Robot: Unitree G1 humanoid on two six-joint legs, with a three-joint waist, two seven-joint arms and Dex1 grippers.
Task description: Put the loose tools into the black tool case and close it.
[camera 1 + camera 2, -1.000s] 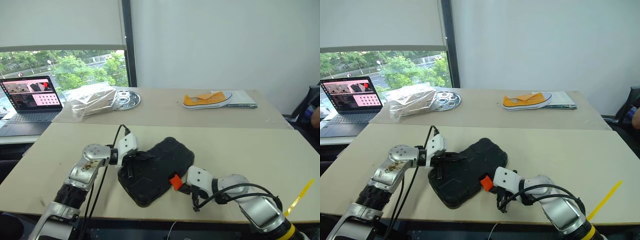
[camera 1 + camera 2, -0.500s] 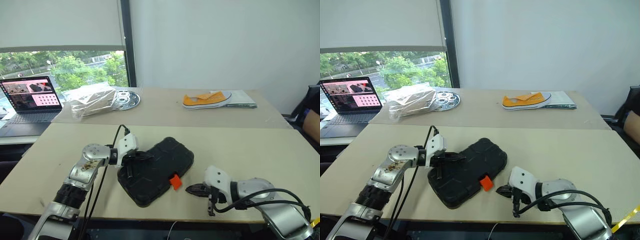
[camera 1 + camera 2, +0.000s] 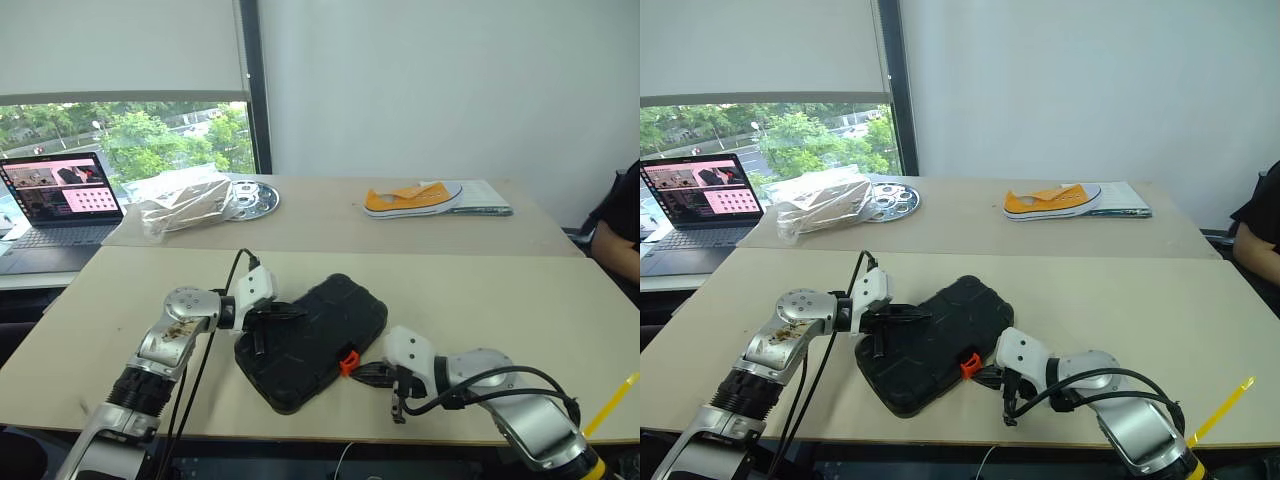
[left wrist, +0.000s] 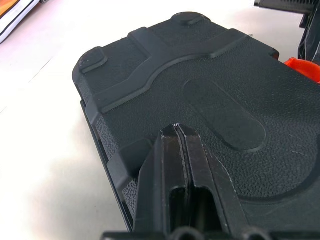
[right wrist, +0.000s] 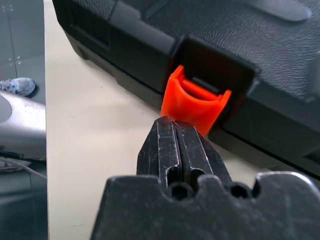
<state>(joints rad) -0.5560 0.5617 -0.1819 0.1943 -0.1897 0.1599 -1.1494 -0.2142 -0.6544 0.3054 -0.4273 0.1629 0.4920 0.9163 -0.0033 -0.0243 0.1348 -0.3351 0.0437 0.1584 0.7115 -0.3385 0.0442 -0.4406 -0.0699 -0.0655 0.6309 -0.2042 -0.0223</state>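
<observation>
Lying shut near the tabletop's front edge, the black tool case (image 3: 312, 340) has the closed left end effector (image 4: 176, 131) pressing its lid and the closed right end effector (image 5: 175, 126) touching its orange latch (image 5: 196, 102).

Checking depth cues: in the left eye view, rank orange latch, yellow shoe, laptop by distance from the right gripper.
1. orange latch, right at the right gripper tip.
2. yellow shoe, far table, ahead.
3. laptop, far left by the window.
</observation>
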